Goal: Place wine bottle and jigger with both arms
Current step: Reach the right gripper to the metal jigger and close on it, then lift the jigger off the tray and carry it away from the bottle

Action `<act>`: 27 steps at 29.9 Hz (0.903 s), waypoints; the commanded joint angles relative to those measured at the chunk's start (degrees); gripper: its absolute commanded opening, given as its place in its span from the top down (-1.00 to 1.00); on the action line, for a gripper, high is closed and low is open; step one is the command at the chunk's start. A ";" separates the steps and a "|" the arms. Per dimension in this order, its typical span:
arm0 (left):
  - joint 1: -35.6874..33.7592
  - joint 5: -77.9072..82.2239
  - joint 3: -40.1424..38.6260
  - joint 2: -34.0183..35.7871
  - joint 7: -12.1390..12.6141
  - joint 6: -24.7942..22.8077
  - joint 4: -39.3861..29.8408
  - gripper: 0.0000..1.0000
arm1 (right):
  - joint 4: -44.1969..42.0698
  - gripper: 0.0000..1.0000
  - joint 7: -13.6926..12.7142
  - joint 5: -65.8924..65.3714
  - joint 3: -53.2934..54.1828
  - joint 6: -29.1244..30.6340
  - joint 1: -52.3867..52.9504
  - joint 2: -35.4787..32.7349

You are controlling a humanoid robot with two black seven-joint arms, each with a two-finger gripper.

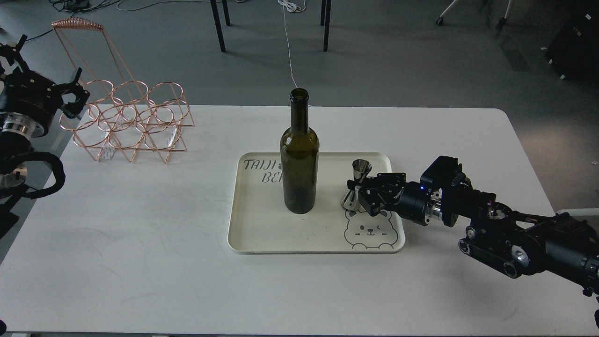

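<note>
The wine bottle (299,159), dark olive-green and unlabelled, stands upright on the cream tray (262,234), left of its middle. The steel jigger (358,180) is on the tray's right side, leaning a little, its base at the tray surface. My right gripper (361,194) reaches in from the right and its fingers close around the jigger's waist and lower cone. My left gripper (78,93) is far off at the left table edge, beside the wire rack, open and empty.
A copper wire bottle rack (131,124) stands at the table's back left. The tray bears printed lettering and a bear drawing (369,231). Chair and table legs and cables lie on the floor beyond the white table (140,262).
</note>
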 commanded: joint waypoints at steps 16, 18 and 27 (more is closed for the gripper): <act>-0.48 0.00 -0.09 0.26 0.26 0.00 -0.35 -0.97 | 2.26 0.92 0.00 1.13 3.40 -8.71 2.55 -14.31; -0.57 0.00 -0.09 0.26 0.35 0.00 -0.44 -0.97 | 2.26 0.92 0.00 2.62 4.28 -9.38 1.68 -17.56; -0.92 0.09 -0.09 0.43 0.70 0.00 -0.71 -0.97 | 1.30 0.92 0.00 14.93 4.37 -9.38 -9.48 -26.28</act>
